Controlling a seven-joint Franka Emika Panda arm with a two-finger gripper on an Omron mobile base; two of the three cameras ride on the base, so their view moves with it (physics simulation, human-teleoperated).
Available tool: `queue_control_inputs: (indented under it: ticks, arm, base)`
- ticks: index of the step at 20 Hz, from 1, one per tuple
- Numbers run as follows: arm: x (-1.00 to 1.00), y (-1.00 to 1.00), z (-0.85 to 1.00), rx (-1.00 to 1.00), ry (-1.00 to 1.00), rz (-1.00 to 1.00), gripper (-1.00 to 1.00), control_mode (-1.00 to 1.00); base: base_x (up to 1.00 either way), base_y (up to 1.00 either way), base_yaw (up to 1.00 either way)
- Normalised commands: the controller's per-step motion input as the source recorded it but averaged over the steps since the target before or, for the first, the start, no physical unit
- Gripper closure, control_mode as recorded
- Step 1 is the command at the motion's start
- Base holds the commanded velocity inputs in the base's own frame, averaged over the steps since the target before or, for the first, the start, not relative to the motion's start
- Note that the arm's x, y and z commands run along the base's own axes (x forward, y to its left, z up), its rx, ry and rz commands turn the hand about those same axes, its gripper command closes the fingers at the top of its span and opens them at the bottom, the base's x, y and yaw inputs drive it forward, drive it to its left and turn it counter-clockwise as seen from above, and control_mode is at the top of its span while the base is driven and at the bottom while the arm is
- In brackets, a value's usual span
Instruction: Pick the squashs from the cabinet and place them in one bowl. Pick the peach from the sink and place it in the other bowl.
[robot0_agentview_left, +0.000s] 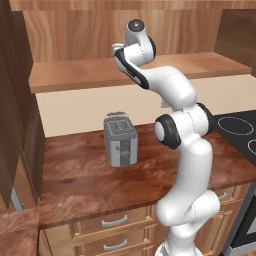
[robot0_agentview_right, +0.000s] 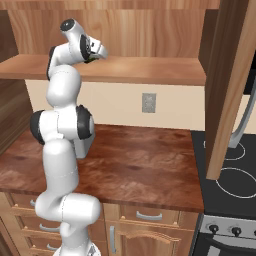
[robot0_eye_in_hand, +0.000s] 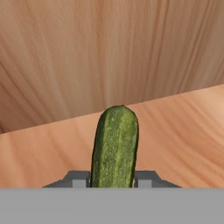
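Note:
A dark green elongated squash (robot0_eye_in_hand: 114, 144) lies on the light wooden shelf (robot0_eye_in_hand: 183, 131) of the cabinet, its far end pointing at the grained back panel (robot0_eye_in_hand: 109, 52). My gripper (robot0_eye_in_hand: 113, 179) is shut on the squash, with a grey fingertip (robot0_eye_in_hand: 78, 178) pressed to each side of its near end. In the base views my arm reaches up to the cabinet shelf (robot0_agentview_left: 75, 75) (robot0_agentview_right: 150, 70). The hand (robot0_agentview_left: 120, 51) (robot0_agentview_right: 100, 51) is just above the plank, and the arm hides the squash there.
A grey toaster (robot0_agentview_left: 120, 140) stands on the brown counter (robot0_agentview_left: 85, 175) below the shelf. The black stove (robot0_agentview_left: 240, 130) (robot0_agentview_right: 230, 170) is to the right. An open dark cabinet door (robot0_agentview_right: 227, 85) hangs at the right, and another (robot0_agentview_left: 12, 100) at the left. A wall outlet (robot0_agentview_right: 148, 102) sits under the shelf.

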Motion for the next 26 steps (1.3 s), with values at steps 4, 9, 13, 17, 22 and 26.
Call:
queue_control_inputs:
  ticks: [4, 9, 13, 17, 22, 26]
  arm:
    - [0.0, 0.0, 0.0, 0.0, 0.0, 0.0, 1.0, -1.0]
    - [-0.25, 0.0, 0.0, 0.0, 0.0, 0.0, 1.0, -1.0]
    - [-0.33, 0.0, -0.01, 0.0, 0.0, 0.0, 1.0, -1.0]
    - [-0.43, 0.01, -0.09, 0.0, -0.04, 0.0, 1.0, -1.0]
    - [-0.5, 0.04, 0.0, 0.0, -0.12, 0.0, 1.0, -1.0]
    - [-0.64, 0.08, 0.0, 0.0, -0.18, 0.0, 1.0, -1.0]
  base:
    - [0.0, 0.0, 0.0]
    - [0.0, 0.0, 0.0]
    - [0.0, 0.0, 0.0]
    - [0.0, 0.0, 0.0]
    - [0.0, 0.0, 0.0]
    - [0.0, 0.0, 0.0]
